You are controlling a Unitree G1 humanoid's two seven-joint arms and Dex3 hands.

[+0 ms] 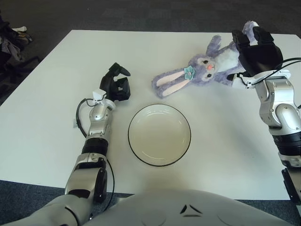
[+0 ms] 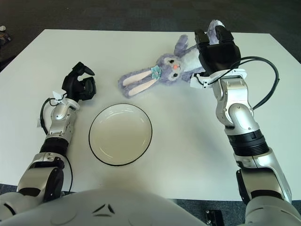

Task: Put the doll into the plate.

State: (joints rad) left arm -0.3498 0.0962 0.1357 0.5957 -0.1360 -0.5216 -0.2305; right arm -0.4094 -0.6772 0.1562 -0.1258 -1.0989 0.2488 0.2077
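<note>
A purple plush bunny doll [image 1: 207, 68] lies on its back at the far right of the white table, ears pointing left toward the middle. My right hand [image 1: 249, 36] hovers over the doll's lower body, fingers [image 2: 201, 36] spread to either side of one raised purple leg, not closed on it. The hand hides part of the doll's belly and legs. A round white plate [image 1: 130, 136] with a dark rim sits empty at the table's centre front, below the doll's ears. My left hand [image 1: 117, 83] shows left of the plate, fingers relaxed and holding nothing.
The white table [image 1: 56, 108] ends close behind the doll and drops to dark carpet. Dark clutter [image 1: 9, 44] lies on the floor past the far left corner. Cables run along both forearms.
</note>
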